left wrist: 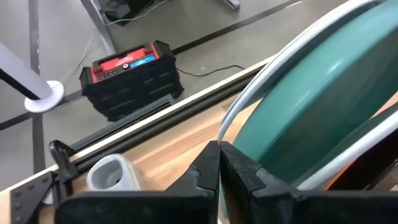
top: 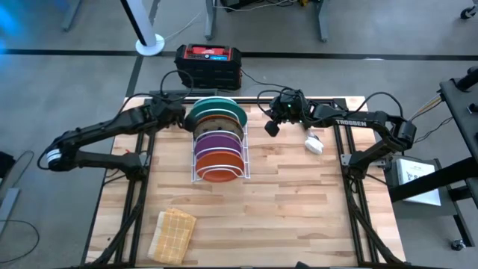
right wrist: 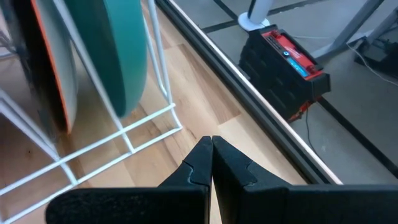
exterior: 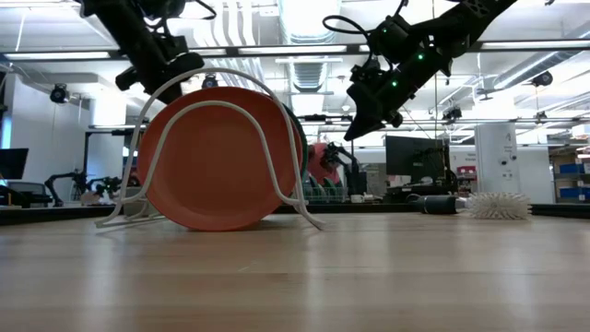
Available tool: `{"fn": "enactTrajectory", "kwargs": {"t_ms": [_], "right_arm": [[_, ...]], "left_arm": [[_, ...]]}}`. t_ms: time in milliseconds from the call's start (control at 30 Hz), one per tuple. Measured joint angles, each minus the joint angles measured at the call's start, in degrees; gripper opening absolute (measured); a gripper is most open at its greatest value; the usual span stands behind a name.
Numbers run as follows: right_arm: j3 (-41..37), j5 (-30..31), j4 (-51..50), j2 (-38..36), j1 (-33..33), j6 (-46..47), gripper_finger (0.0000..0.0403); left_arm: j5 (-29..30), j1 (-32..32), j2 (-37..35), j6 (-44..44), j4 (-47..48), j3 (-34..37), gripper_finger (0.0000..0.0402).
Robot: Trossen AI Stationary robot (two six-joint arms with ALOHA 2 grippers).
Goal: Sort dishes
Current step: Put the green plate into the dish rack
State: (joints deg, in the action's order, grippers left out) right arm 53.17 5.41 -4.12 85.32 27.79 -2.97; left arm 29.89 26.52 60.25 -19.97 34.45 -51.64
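A white wire rack stands mid-table with the dishes on edge in its slots. The large teal plate is at the far end. Nearer stand an orange-patterned plate, purple plates and an orange plate. My left gripper is shut, in the air beside the teal plate's left rim. My right gripper is shut and hangs above the table, right of the rack's far end. Neither holds anything.
A tan woven cloth lies near the front left corner. A small white object lies at the right. A black and red box sits on the floor past the far edge. Bare wood stretches in front of and right of the rack.
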Motion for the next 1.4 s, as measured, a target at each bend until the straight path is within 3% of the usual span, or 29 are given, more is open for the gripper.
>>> {"fn": "enactTrajectory", "kwargs": {"t_ms": [267,600,933,1033,1400], "right_arm": [[-0.4,-4.2,1.1,0.0,0.0,-0.3,0.0],[-6.8,-14.5,21.7,2.9,0.0,1.5,0.0],[-6.8,-13.1,34.2,10.0,0.5,3.7,0.0],[-6.8,-8.3,34.5,10.6,0.7,3.9,0.0],[-6.8,-8.8,36.8,12.0,0.8,3.5,0.0]], "left_arm": [[-1.1,-0.3,-2.5,0.0,5.8,0.0,0.0],[-8.4,-2.0,-2.5,1.5,8.6,0.0,0.0],[-8.4,-2.2,-2.2,1.5,8.2,0.4,0.0],[-8.1,-2.2,-2.2,1.5,8.0,0.4,0.0],[-6.7,-2.2,-2.2,1.5,7.5,0.4,0.0]]}}
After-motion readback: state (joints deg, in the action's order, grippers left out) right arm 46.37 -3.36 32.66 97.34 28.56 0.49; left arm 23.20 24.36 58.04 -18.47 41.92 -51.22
